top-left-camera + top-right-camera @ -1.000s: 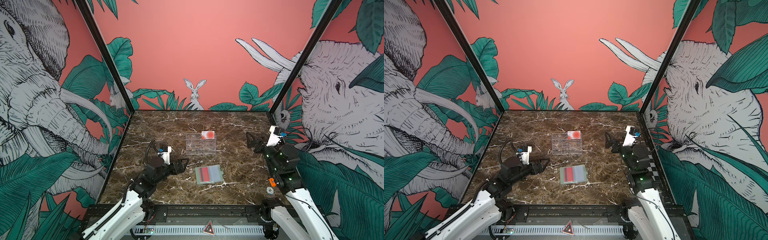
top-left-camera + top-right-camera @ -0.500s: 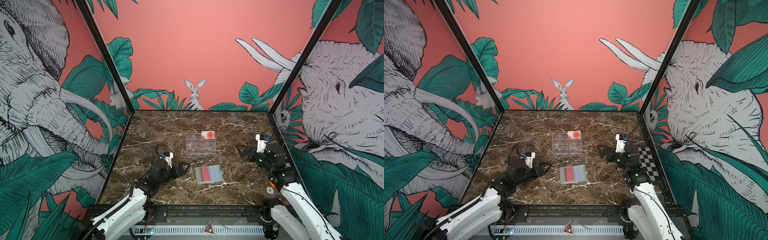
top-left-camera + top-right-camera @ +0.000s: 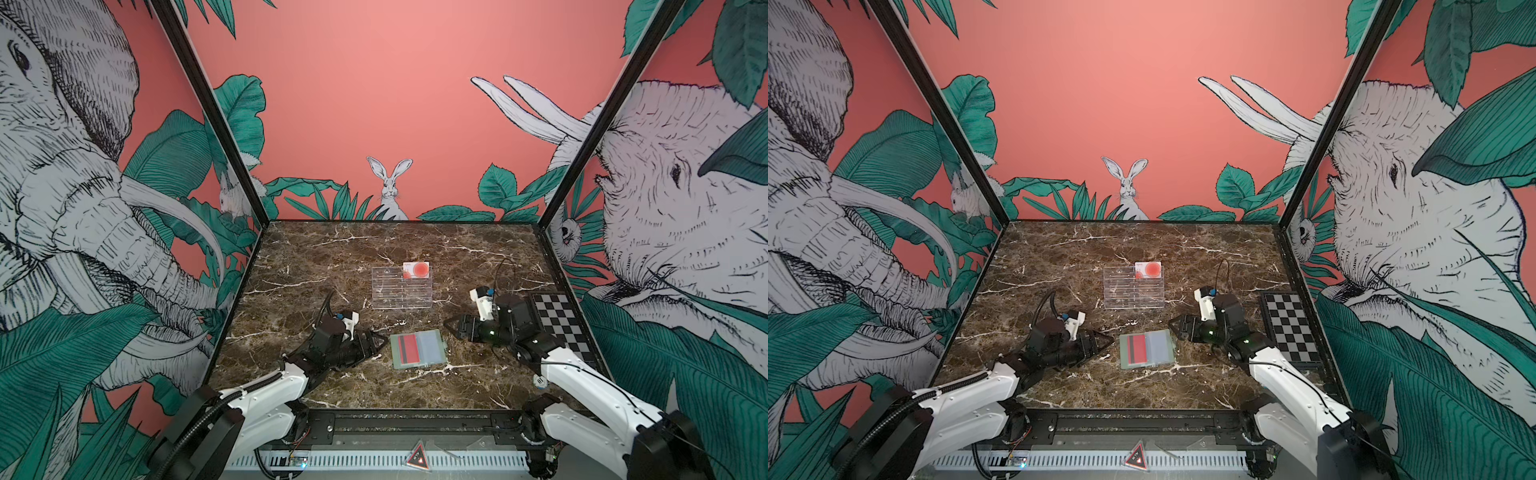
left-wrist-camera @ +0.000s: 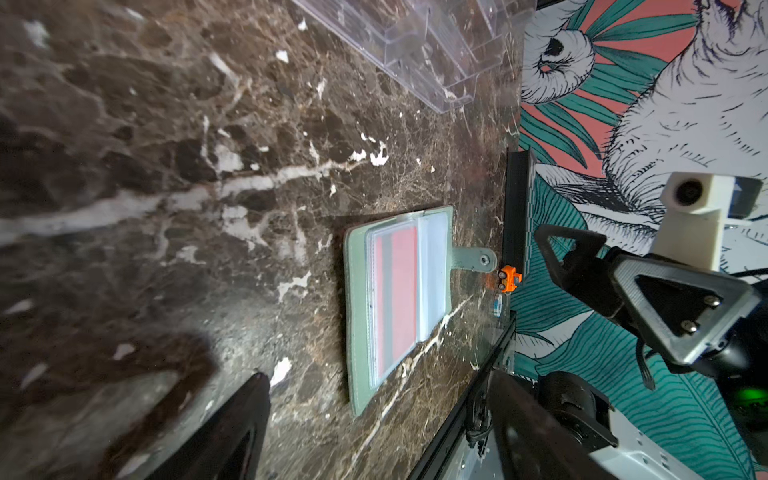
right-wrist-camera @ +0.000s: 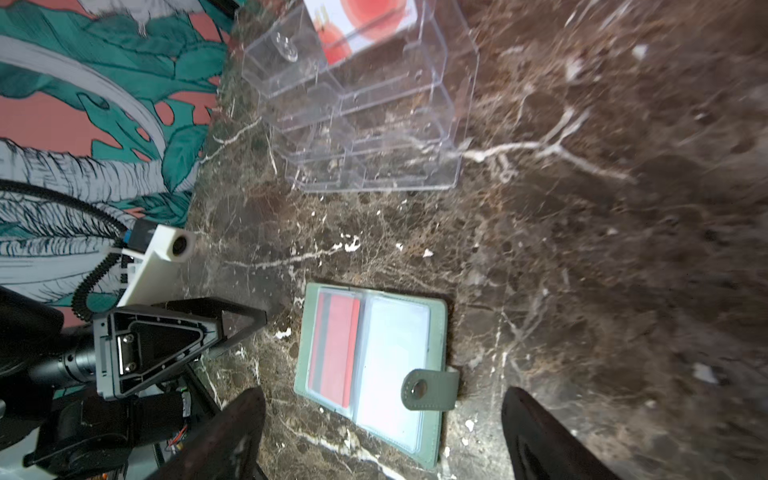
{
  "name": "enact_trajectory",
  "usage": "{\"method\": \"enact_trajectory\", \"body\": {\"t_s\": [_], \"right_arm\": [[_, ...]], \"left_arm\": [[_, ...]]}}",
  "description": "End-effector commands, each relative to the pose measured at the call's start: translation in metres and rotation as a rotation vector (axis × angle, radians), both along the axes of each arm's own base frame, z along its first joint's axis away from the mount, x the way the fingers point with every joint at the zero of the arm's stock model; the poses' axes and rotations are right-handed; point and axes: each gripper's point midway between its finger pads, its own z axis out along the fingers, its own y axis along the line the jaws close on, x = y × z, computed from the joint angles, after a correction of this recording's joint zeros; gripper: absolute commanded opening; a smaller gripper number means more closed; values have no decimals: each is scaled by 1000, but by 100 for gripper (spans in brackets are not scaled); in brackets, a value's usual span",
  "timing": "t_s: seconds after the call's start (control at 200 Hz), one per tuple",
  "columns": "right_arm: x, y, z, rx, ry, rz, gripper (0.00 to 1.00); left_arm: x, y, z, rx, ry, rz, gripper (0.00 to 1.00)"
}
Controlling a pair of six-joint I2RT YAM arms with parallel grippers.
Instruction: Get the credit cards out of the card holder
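Observation:
The card holder (image 3: 432, 351) (image 3: 1160, 349) lies open and flat on the marble near the front, with its snap tab (image 5: 428, 388) sticking out on the right side. A red credit card (image 3: 407, 348) (image 5: 334, 349) with a dark stripe sits in its left clear sleeve. My left gripper (image 3: 379, 343) (image 4: 374, 415) is low beside the holder's left edge, open and empty. At the holder's right edge my right gripper (image 3: 448, 325) (image 5: 382, 432) is open too, its fingers (image 5: 232, 432) still well above the table and short of the tab. Another credit card (image 3: 417, 270) stands in the clear stand.
A clear acrylic tiered stand (image 3: 401, 291) (image 3: 1133, 289) stands behind the holder. A black-and-white checkered board (image 3: 557, 320) lies along the right wall. A small orange toy (image 4: 509, 279) sits beyond the tab. A small white round object (image 3: 539, 380) lies at the front right.
Both arms have come down and inward, ending on either side of the card holder. Both sets of jaws have narrowed a little. The card holder has not moved.

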Motion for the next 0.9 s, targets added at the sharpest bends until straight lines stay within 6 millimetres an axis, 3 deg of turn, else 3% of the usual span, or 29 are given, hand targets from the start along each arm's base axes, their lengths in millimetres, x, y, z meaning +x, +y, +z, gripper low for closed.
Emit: {"method": "enact_trajectory", "body": {"t_s": [0.0, 0.115, 0.48, 0.665, 0.895], "right_arm": [[10, 16, 7, 28, -31, 1, 84], [5, 34, 7, 24, -17, 46, 80], [-5, 46, 34, 85, -37, 43, 77], [-13, 64, 26, 78, -6, 61, 73], [-16, 75, 2, 7, 36, 68, 58]], "left_arm": [[3, -14, 14, -41, -37, -41, 83], [1, -19, 9, -38, -29, -56, 81], [2, -28, 1, -13, -20, -74, 75], [4, -31, -6, -7, -8, -76, 71], [5, -30, -17, 5, 16, -59, 64]]}}
